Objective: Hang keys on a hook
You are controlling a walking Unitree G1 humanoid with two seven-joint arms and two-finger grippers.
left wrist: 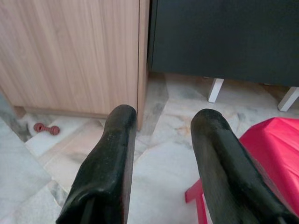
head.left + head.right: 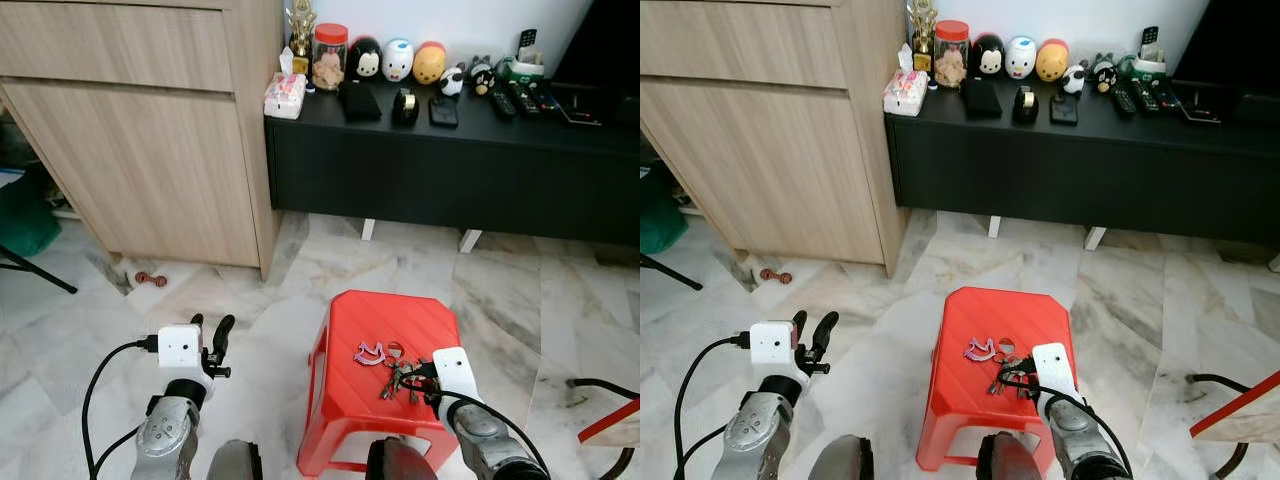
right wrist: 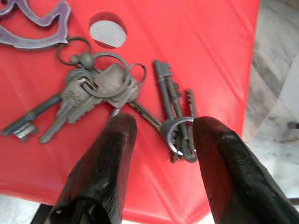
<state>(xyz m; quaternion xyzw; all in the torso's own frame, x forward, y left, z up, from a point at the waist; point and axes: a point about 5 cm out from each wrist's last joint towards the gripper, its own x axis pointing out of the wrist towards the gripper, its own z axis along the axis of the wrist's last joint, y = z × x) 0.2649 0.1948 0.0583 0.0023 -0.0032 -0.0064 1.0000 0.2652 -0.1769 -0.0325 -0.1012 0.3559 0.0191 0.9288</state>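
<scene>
A bunch of grey metal keys (image 2: 398, 375) with a pink-purple tag (image 2: 369, 353) lies on top of a red plastic stool (image 2: 345, 390). My right gripper (image 2: 422, 378) is down at the keys, open, with its fingers (image 3: 100, 172) either side of a key ring (image 3: 180, 136) in the right wrist view. The other keys (image 3: 88, 100) lie spread just beyond the fingertips. My left gripper (image 2: 213, 340) is open and held over the marble floor, left of the stool, with nothing between its fingers (image 1: 105, 172).
A wooden cabinet (image 2: 140, 130) stands at the left and a low black console (image 2: 450, 160) with jars, toys and remotes runs along the back. A small red dumbbell-shaped object (image 2: 151, 279) lies on the floor by the cabinet. A black metal furniture leg stands at the right.
</scene>
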